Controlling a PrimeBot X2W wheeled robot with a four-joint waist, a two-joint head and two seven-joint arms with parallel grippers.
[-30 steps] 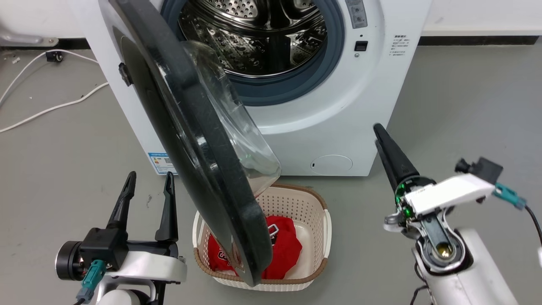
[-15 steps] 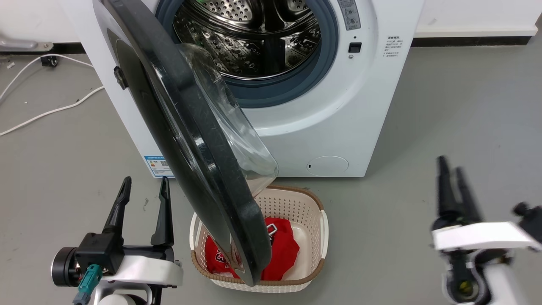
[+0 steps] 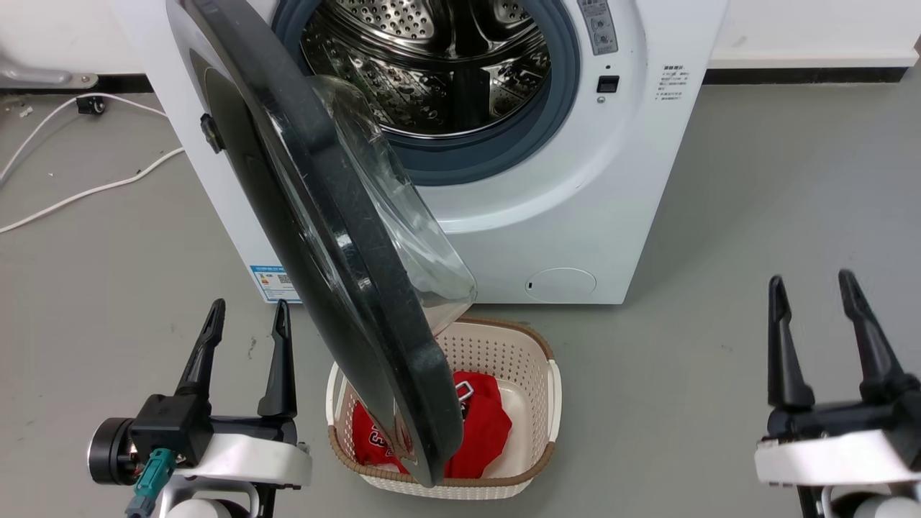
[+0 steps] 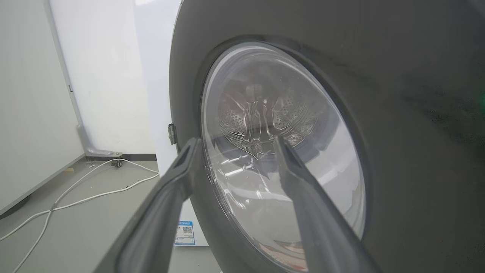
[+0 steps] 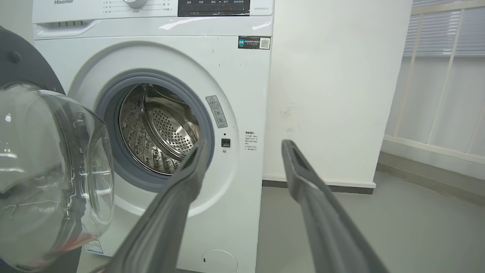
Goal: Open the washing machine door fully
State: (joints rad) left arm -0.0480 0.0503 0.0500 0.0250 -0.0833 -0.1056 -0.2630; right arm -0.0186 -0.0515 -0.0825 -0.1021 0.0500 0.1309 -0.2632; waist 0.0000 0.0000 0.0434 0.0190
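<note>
Machine: white front-loading washing machine (image 3: pixel 575 216), steel drum exposed.
Door: large round glossy black washing machine door (image 3: pixel 338 273) with clear glass bowl, swung out from the machine's left side, untouched.
Basket: cream perforated plastic basket (image 3: pixel 550 388), on the floor before the machine, under the door's free edge.
Left gripper (image 3: pixel 250 308): 2 fingers spread, empty, before the machine's left corner.
Right gripper (image 3: pixel 811 280): 2 fingers spread, empty, off the machine's right corner.
Garment: red cloth (image 3: pixel 482 424) in the basket.
</note>
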